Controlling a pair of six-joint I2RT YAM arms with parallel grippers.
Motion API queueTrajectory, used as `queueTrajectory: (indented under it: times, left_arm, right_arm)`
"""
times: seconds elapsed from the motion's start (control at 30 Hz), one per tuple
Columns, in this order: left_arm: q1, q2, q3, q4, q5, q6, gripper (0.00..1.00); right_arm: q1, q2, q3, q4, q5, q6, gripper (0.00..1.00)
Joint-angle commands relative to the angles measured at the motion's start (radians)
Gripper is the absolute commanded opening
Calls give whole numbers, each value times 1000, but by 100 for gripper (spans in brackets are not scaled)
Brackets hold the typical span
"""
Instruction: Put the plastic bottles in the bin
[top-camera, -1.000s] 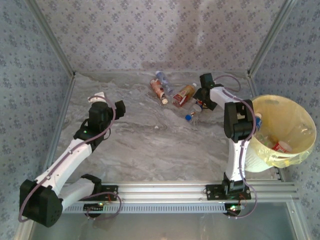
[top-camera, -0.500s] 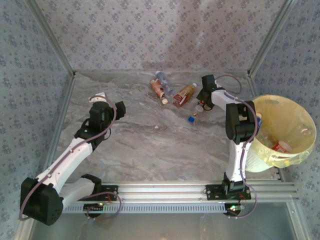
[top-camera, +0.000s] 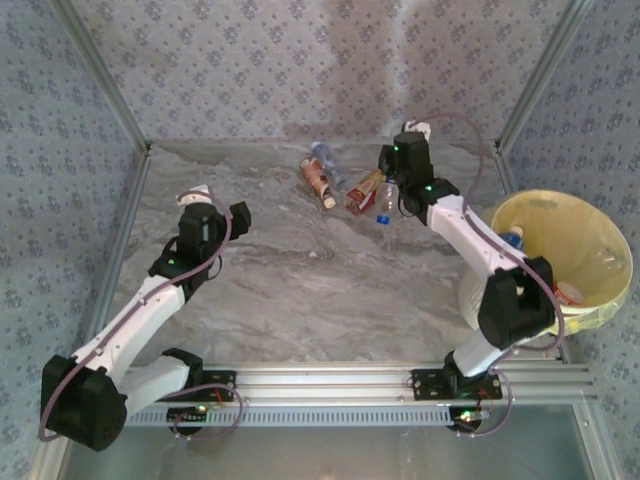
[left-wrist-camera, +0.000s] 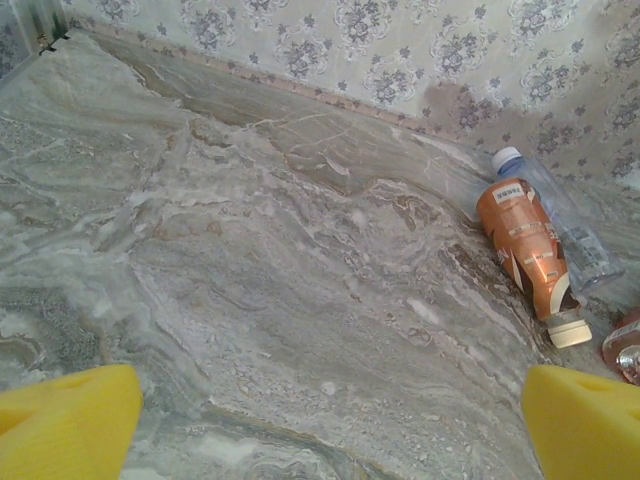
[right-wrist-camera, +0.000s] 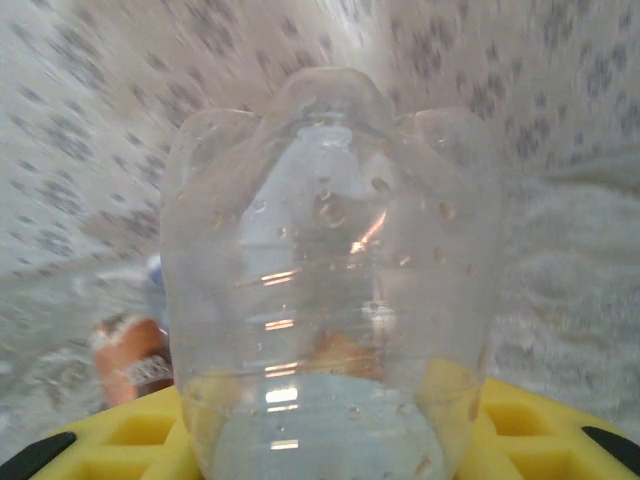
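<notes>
Pale-yellow bin at the bench's right edge holds several bottles. We see the right end effector clamped on a clear bottle that hangs vertical, blue cap down; the wrist view faces its base. Our left end effector stands wide apart, empty. An orange bottle lies on the bench.

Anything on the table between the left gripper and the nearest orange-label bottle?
Nothing. The stretch of table from the open left gripper to the orange-label bottle is bare, seen in the left wrist view and the top view.
</notes>
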Motion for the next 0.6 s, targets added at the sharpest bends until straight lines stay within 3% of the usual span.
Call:
queueTrajectory:
  times: [0.0, 0.4, 0.57]
  left_arm:
    - [9, 5, -14, 16, 14, -18, 98]
    - [11, 11, -27, 51, 36, -40, 98]
    - [11, 18, -23, 62, 60, -53, 98]
  right_arm:
    - [9, -122, -43, 81, 45, -122, 43]
    - [29, -568, -170, 159, 47, -362, 42]
    - [22, -694, -210, 187, 124, -441, 41]
